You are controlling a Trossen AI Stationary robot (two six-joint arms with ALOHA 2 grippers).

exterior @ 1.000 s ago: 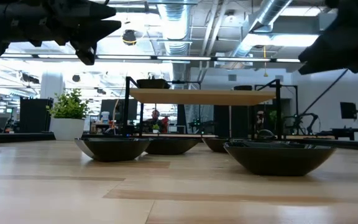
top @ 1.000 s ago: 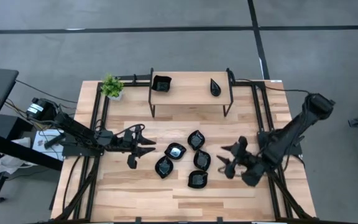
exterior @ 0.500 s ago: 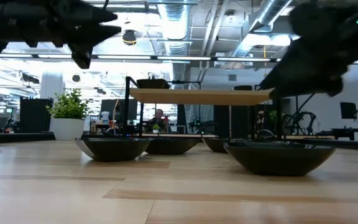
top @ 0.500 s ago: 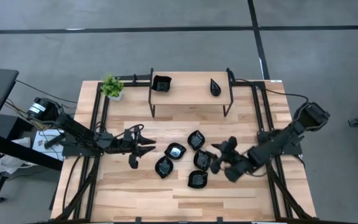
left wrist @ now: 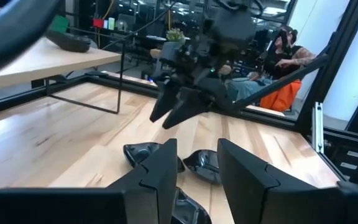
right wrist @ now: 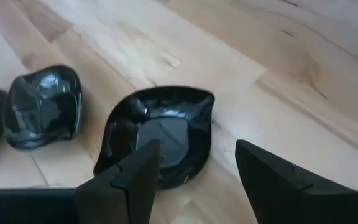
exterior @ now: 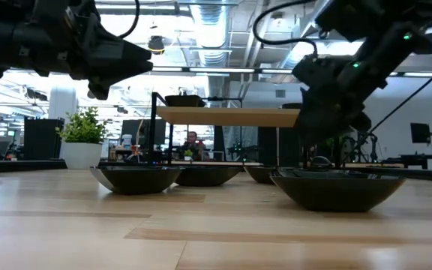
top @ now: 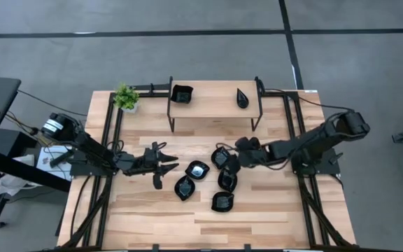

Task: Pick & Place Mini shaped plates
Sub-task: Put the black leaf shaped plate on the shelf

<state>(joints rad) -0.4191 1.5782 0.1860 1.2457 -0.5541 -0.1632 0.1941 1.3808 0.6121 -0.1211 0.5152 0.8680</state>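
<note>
Plates: five mini shaped plates (top: 208, 178) lie clustered mid-table; two more sit on the shelf (top: 215, 107) at 12 o'clock.
Handling: expect them light, stiff, glossy and slippery, likely chippable; pinch a raised rim, not the bowl.
Right gripper (top: 229, 164): half open, empty, poised over the target plate (right wrist: 159, 135), its rim between the fingers.
Left gripper (top: 165, 166): partly open, empty, at the cluster's 9 o'clock.

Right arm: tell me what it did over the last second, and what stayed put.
The right gripper swung in from the table's right side to the plate cluster and now hangs, open and empty, over the top plate. The left gripper edged slightly toward the cluster, also empty. All five plates on the table, the two on the shelf and the plant stayed put.
</note>
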